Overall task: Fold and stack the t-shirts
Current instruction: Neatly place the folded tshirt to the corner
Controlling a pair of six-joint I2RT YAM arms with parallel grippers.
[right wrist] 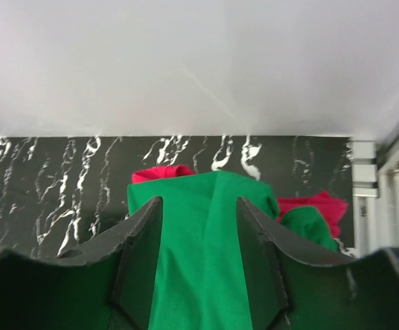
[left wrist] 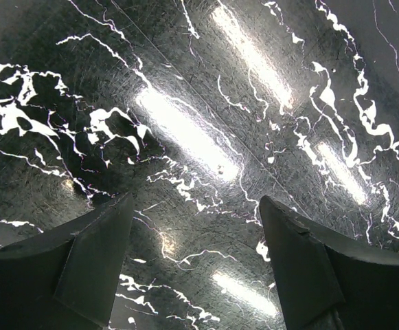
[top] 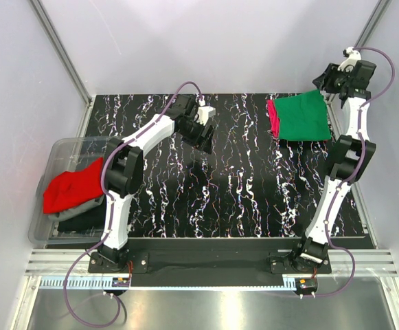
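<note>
So far you've stacked green t-shirt (top: 303, 118) on magenta t-shirt (top: 272, 118), others in bin (top: 74, 147); left gripper (left wrist: 196, 203) gapes empty, right gripper (right wrist: 199, 201) straddles green, hold unclear.

The green t-shirt (right wrist: 209, 234) lies between the fingers (right wrist: 141, 254), magenta t-shirt (right wrist: 161, 173) showing behind it on the marbled table (right wrist: 41, 185).

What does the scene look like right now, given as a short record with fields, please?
Left gripper: open, empty, above the bare table.
Right gripper: straddling the green t-shirt; grip unclear.
Green t-shirt: folded, far right, lying on the magenta t-shirt.
Red t-shirt: lying loosely in the clear plastic bin, atop grey cloth and black cloth.
</note>
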